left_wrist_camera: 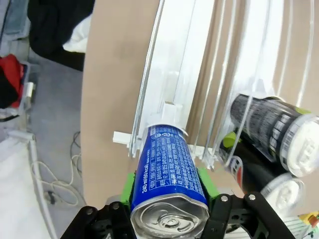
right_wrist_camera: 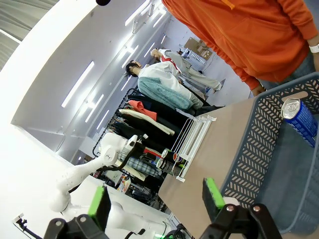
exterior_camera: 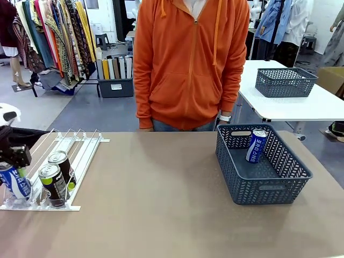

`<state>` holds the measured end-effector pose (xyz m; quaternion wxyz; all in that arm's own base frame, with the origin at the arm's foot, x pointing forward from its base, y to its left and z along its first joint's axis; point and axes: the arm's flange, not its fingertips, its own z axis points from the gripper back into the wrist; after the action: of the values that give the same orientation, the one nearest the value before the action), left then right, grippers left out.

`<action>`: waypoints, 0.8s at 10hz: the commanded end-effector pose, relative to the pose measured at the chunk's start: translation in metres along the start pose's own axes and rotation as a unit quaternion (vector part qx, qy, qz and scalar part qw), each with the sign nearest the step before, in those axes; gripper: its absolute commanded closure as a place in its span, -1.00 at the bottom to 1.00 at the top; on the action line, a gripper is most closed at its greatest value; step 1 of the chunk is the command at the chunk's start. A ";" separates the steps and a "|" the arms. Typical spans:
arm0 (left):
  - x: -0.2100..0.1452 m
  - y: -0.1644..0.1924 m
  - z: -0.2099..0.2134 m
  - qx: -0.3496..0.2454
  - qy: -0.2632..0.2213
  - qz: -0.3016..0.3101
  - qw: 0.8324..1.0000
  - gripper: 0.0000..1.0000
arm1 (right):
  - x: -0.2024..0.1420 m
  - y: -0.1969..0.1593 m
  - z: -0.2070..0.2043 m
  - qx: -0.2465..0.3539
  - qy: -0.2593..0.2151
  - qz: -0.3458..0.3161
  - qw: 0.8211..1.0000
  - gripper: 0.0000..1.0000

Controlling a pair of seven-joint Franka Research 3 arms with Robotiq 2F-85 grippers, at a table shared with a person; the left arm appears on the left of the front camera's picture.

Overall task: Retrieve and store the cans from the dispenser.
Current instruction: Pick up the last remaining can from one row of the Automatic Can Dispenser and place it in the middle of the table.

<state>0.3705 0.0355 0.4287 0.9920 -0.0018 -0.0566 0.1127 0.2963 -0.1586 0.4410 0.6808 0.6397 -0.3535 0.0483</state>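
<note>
Left wrist view: the blue can (left_wrist_camera: 167,169) stands in the outermost lane of the dispenser (left_wrist_camera: 192,64), clenched across its body just under the silver top by the left hand (left_wrist_camera: 168,191). Thin-walled and slick (probably light, easily dented), it wants a moderate squeeze on the sides. Two dark cans (left_wrist_camera: 271,132) sit at its 3 o'clock. On the bench (exterior_camera: 161,204), the basket (exterior_camera: 269,191) at 3 o'clock holds another blue can (exterior_camera: 256,146); the right hand (right_wrist_camera: 157,196) hangs released, empty.

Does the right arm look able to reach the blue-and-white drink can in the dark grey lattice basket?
Probably yes: the right gripper hangs open-jawed beside the open-topped basket, and nothing covers the can.
</note>
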 end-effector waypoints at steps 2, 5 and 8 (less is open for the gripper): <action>-0.029 -0.001 0.089 0.006 -0.049 0.023 0.999 1.00 | 0.004 0.004 -0.002 0.005 -0.009 -0.005 1.000 -1.00; -0.055 0.009 0.165 -0.004 -0.163 0.022 0.986 1.00 | 0.004 0.004 -0.002 0.005 -0.009 -0.005 1.000 -1.00; -0.053 0.007 0.161 -0.011 -0.128 0.012 0.992 1.00 | 0.004 0.004 -0.002 0.005 -0.009 -0.005 1.000 -1.00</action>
<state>0.2911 0.0294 0.5921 0.9716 -0.0005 -0.1995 0.1270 0.2964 -0.1586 0.4407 0.6808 0.6399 -0.3531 0.0480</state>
